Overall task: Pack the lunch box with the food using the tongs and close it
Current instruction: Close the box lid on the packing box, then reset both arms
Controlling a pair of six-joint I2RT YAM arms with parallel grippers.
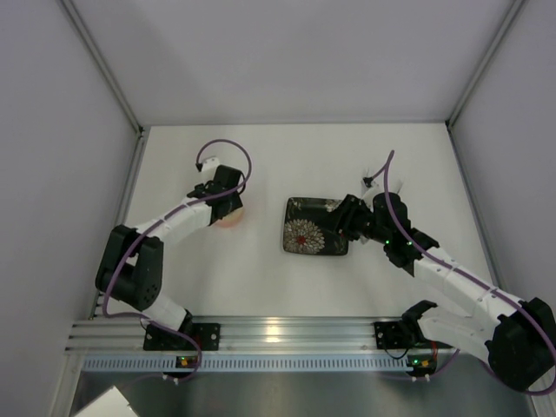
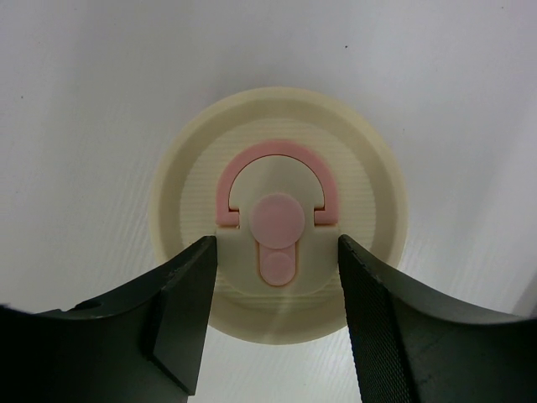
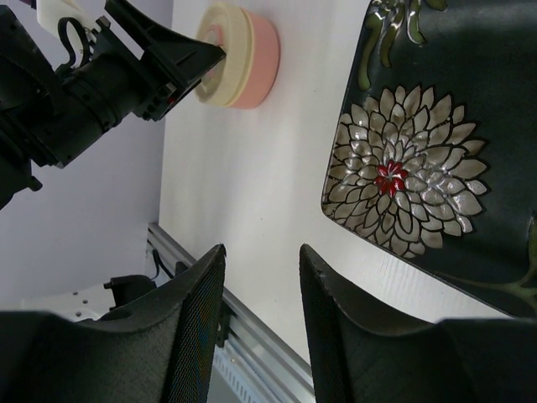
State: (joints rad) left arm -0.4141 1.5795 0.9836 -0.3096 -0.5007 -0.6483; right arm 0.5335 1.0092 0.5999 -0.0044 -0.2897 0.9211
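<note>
Bright diffuse light, soft shadows, slight near-lens blur.

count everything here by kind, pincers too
lunch box: 1
lid: 1, sitting on the lunch box
plate: 1
pincers: 2, left pincer and right pincer
total: 5
no tongs or food can be made out

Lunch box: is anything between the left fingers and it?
Only its own cream lid, seated on the lunch box. The left gripper has its fingers either side of the lid's pink handle; contact is unclear.
</note>
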